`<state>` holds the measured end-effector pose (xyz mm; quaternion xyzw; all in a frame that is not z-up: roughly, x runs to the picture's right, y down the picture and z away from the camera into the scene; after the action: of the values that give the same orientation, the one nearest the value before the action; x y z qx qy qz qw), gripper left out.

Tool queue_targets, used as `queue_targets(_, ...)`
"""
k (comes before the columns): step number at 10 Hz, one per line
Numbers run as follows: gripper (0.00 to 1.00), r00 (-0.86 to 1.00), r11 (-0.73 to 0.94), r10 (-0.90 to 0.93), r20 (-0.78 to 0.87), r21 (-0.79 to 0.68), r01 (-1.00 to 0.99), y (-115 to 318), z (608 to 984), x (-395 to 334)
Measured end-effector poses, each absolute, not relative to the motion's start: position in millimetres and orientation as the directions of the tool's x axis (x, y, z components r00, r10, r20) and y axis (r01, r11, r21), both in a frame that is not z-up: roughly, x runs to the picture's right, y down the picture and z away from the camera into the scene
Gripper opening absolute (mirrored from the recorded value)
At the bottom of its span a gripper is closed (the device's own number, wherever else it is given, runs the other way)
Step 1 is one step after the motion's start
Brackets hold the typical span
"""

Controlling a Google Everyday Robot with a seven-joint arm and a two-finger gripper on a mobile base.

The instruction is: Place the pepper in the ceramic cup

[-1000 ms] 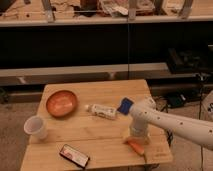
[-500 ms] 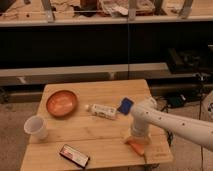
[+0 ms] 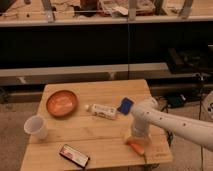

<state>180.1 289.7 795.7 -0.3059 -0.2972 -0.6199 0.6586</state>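
Observation:
The pepper (image 3: 135,147) is a small orange-red piece lying near the table's front right edge. My gripper (image 3: 136,140) hangs from the white arm (image 3: 170,122) that comes in from the right, and it stands right over the pepper, hiding its upper part. The ceramic cup (image 3: 36,127) is plain white and stands upright at the table's left edge, far from the gripper.
On the wooden table (image 3: 95,137) are a round orange-brown bowl (image 3: 62,103) at the back left, a white tube-shaped bottle (image 3: 102,110) lying in the middle, a blue packet (image 3: 125,105) beside the arm, and a dark flat packet (image 3: 74,155) at the front. Shelving stands behind.
The gripper has stayed still over the pepper. The pepper and the other objects have not moved.

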Motion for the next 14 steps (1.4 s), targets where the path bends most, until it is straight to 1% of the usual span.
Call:
queue_targets(1,0.75,0.052,0.044,-0.633,0.772,-0.031,0.999,290.3,796.0,179.9)
queue_targets(2,0.68,0.051,0.046,-0.632,0.773,-0.028,0.999,291.2,795.9,180.3)
queue_targets(4,0.45,0.043,0.056,-0.629,0.776,-0.010,0.998,292.5,795.4,180.9)
queue_targets(5,0.37,0.043,0.055,-0.627,0.778,-0.011,0.998,292.5,794.7,181.1)
queue_targets(6,0.26,0.044,0.057,-0.627,0.778,-0.010,0.998,290.6,793.1,180.3)
queue_targets(7,0.19,0.045,0.059,-0.628,0.777,-0.010,0.998,288.7,791.4,180.7)
queue_targets(8,0.18,0.047,0.057,-0.629,0.776,-0.015,0.998,288.0,790.6,184.1)
queue_targets(14,0.18,0.033,0.060,-0.619,0.785,0.005,0.998,287.8,791.8,178.7)
